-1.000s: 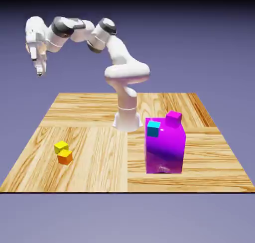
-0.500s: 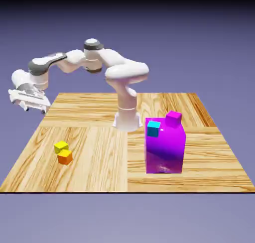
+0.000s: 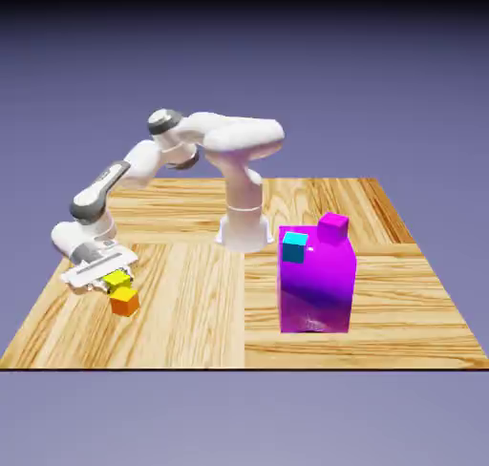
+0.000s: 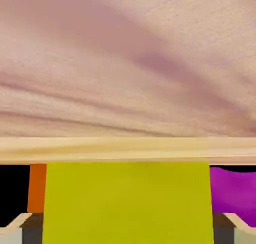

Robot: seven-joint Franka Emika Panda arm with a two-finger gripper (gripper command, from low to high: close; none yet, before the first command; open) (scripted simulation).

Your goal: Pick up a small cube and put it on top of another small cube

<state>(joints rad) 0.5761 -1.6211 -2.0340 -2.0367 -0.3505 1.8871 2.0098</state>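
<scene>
And there it is: the tool [image 4: 128, 229] is closed on the yellow cube [image 3: 116, 283], one fingertip at each side, the cube filling the space between them! It's low at the desk, tilted over, its white body slanting just behind the cube. Whether the cube touches the wood underneath, I can't tell from here.

Right by the tool, on the side toward me, sits the orange cube [image 3: 124, 303], very close to the yellow one; I can't make out whether the two touch. In the hand view a strip of orange peeks out at the yellow cube's left, with a magenta patch over at its right.

Up from the tool climbs the white arm [image 3: 227, 135], bending over and back down to its base [image 3: 244, 233], well off toward the exterior view's right and farther back.

Farther out that way, well apart from the tool, stands a big magenta shape [image 3: 316, 287], shiny and upright. A cyan cube [image 3: 294, 247] shows against its upper part, and a magenta cube [image 3: 332, 227] shows at its top. Under it all, the wood-grained desk [image 3: 191, 311] spreads out around the tool.
</scene>
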